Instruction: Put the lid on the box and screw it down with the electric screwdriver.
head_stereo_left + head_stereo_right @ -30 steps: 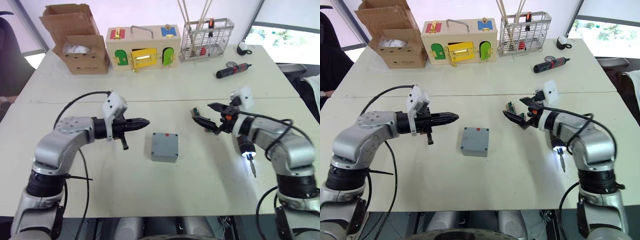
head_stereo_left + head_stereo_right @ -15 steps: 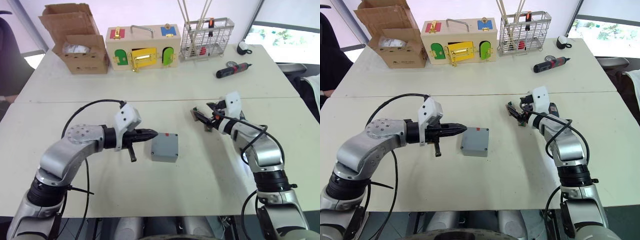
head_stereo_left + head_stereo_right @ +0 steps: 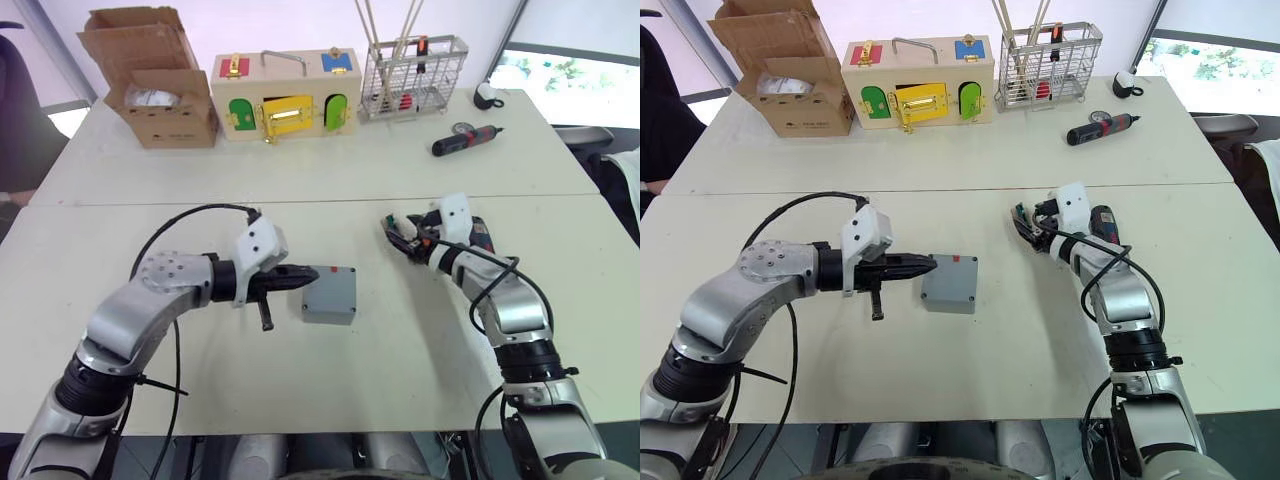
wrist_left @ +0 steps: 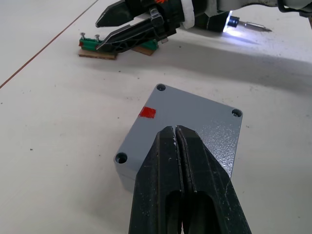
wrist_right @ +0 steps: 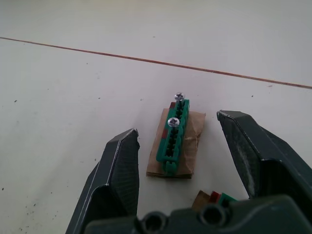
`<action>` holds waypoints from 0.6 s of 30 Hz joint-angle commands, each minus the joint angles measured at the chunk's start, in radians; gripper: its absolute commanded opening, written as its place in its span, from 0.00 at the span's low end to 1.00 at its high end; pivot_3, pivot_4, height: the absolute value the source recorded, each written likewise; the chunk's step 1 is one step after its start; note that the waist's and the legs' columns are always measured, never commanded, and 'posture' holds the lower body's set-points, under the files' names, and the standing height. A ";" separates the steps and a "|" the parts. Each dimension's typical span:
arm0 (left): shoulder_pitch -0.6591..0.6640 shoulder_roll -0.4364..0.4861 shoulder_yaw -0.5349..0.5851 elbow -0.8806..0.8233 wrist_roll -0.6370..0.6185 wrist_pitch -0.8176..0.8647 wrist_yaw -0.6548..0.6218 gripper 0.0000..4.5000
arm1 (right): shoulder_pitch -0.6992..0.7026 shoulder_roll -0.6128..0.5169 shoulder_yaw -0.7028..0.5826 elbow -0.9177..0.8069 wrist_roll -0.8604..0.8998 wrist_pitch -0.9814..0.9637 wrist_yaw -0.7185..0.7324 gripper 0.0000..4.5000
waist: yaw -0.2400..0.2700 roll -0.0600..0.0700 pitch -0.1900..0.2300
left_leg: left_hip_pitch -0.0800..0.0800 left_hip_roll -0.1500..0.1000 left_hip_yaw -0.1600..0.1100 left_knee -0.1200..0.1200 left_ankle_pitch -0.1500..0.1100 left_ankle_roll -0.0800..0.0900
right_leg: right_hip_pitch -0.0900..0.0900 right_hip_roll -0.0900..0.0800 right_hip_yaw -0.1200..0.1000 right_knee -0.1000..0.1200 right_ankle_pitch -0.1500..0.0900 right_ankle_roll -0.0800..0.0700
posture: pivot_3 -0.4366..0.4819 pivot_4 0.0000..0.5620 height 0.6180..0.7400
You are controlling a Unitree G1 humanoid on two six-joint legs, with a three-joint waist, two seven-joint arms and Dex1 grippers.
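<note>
Our left gripper (image 4: 176, 134), fingers pressed together and empty, hovers at the 9 o'clock edge of the lid (image 4: 187, 129) seated on the box (image 3: 329, 295) mid-table (image 3: 330, 170); our right gripper (image 5: 185, 163) spreads wide around a green screw strip (image 5: 173, 138).

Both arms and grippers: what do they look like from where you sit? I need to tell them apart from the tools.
Both arms are silver-grey metal with rounded joints and black bands at the base. Loose black cables loop along each. A white, boxy camera module sits on each wrist. The left gripper and right gripper each have two black, tapered, pointed fingers. The right wrist shows a small orange-red mark.
</note>
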 commanded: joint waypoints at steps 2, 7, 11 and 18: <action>0.008 0.005 0.010 -0.009 0.003 -0.020 -0.002 0.00 | -0.030 0.010 -0.013 0.001 -0.009 -0.033 -0.006 0.48 | 0.000 0.000 0.000 | 0.000 0.000 0.000 0.000 0.000 0.000 | 0.000 0.000 0.000 0.000 0.000 0.000 | 0.48 0.27 1.00; 0.008 0.008 0.013 -0.003 0.005 -0.021 -0.003 0.00 | -0.035 0.018 -0.020 0.014 -0.013 -0.045 -0.015 0.02 | 0.000 0.000 0.000 | 0.000 0.000 0.000 0.000 0.000 0.000 | 0.000 0.000 0.000 0.000 0.000 0.000 | 0.48 0.27 1.00; 0.009 0.010 0.012 0.000 0.009 -0.022 -0.002 0.00 | -0.033 0.018 -0.021 0.015 -0.015 -0.042 -0.018 0.02 | 0.000 0.000 0.000 | 0.000 0.000 0.000 0.000 0.000 0.000 | 0.000 0.000 0.000 0.000 0.000 0.000 | 0.48 0.27 1.00; 0.010 0.008 0.007 0.010 0.019 -0.029 -0.005 0.00 | -0.022 0.016 -0.030 -0.018 -0.003 -0.022 -0.021 0.02 | 0.000 0.000 0.000 | 0.000 0.000 0.000 0.000 0.000 0.000 | 0.000 0.000 0.000 0.000 0.000 0.000 | 0.48 0.27 1.00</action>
